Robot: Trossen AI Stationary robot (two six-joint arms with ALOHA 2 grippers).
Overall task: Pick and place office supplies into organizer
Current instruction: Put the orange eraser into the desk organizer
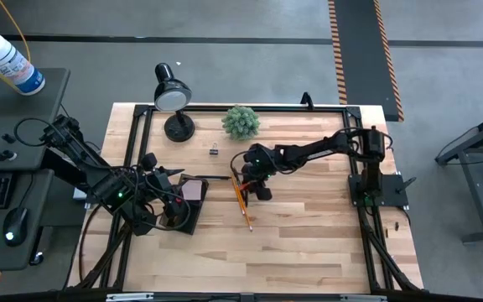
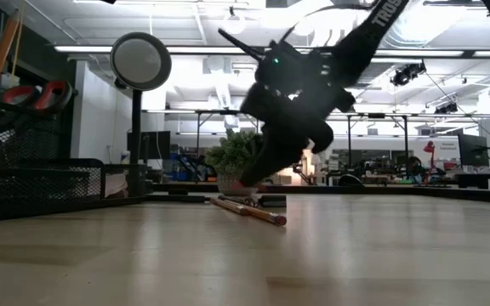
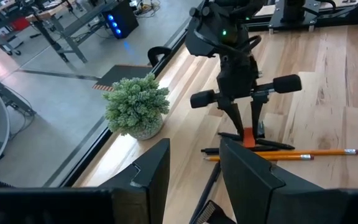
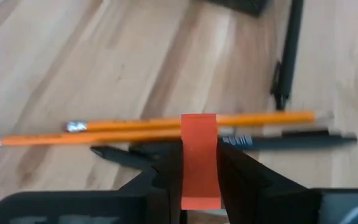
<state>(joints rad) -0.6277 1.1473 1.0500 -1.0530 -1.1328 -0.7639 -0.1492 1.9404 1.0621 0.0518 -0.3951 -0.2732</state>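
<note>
My right gripper (image 4: 199, 163) reaches in from the table's right to mid-table and is shut on a red-orange eraser (image 4: 199, 143). Two yellow-orange pencils (image 4: 135, 130) and a dark pen (image 4: 291, 140) lie flat on the wood just beyond its fingertips. A second dark pen (image 4: 289, 56) lies farther toward the organizer. The black mesh organizer (image 2: 32, 178) stands on the table at the left, with red-handled scissors (image 2: 41, 95) upright in it. My left gripper (image 3: 194, 180) hovers open by the organizer (image 1: 187, 216), holding nothing. My right gripper pinches the eraser between its two fingers. The fingers slant down from the table's right side. The eraser's end (image 3: 248, 139) sticks out past the fingertips, low over the pen and pencils. The fingers hide little of the eraser.
A green spiky plant (image 1: 241, 122) and a black desk lamp (image 1: 173, 96) stand along the far edge. A small black binder clip (image 1: 214, 149) lies between them. The near half of the table is bare wood (image 1: 309, 243).
</note>
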